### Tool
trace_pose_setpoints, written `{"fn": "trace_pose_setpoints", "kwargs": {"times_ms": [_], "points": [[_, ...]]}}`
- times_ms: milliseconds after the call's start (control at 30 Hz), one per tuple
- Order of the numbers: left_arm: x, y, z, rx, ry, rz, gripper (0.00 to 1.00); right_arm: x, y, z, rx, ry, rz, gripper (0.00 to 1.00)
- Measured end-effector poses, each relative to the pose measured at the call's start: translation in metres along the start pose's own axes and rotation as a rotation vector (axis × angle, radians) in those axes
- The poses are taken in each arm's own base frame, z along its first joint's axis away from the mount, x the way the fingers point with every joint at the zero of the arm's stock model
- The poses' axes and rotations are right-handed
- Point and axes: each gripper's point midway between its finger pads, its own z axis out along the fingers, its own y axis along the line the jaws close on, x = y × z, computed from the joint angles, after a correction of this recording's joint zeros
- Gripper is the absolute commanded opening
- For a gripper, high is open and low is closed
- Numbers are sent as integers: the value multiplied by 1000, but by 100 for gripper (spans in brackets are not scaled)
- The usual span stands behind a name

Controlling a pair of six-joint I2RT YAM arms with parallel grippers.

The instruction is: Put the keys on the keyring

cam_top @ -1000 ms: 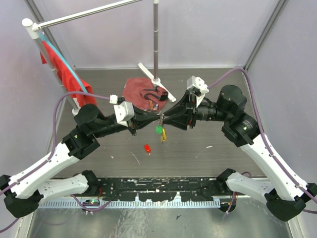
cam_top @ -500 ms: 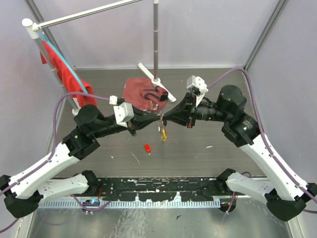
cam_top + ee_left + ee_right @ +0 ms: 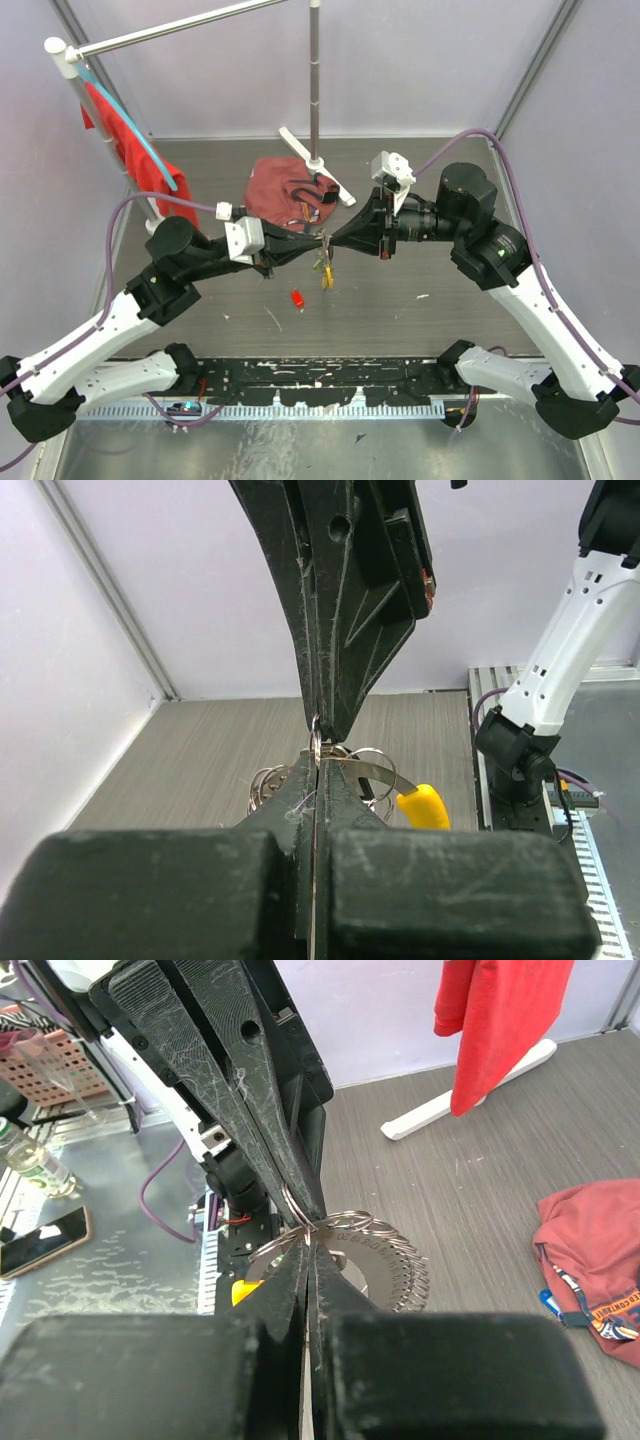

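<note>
Over the worktop (image 3: 430, 290) your two arms meet tip to tip in mid-air, so you look to be in the threading step, with one key not yet on. The maroon cloth (image 3: 272, 188) lies heaped behind them, and no key shows on it. The only containers are a glass bottle and a pink crate (image 3: 40, 1055) off the worktop in the right wrist view, the crate's contents too blurred to tell. Your left gripper (image 3: 315, 772) and right gripper (image 3: 308, 1245) are both clenched, pinching the keyring (image 3: 398, 1263) between them above the worktop's middle. Which strand each one holds cannot be told. A yellow key (image 3: 424, 807) hangs from it. The red key (image 3: 297, 298) lies loose on the worktop nearby. Next, I judge, you need the coil's end pried apart without either pinch slipping, then one gripper freed for the red key.
</note>
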Motion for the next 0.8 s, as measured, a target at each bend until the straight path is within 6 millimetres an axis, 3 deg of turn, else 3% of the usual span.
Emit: {"fn": "trace_pose_setpoints", "kwargs": {"times_ms": [800], "points": [[-5, -18, -1, 105, -36, 27, 0, 6, 17, 0, -105, 46, 32, 2]]}}
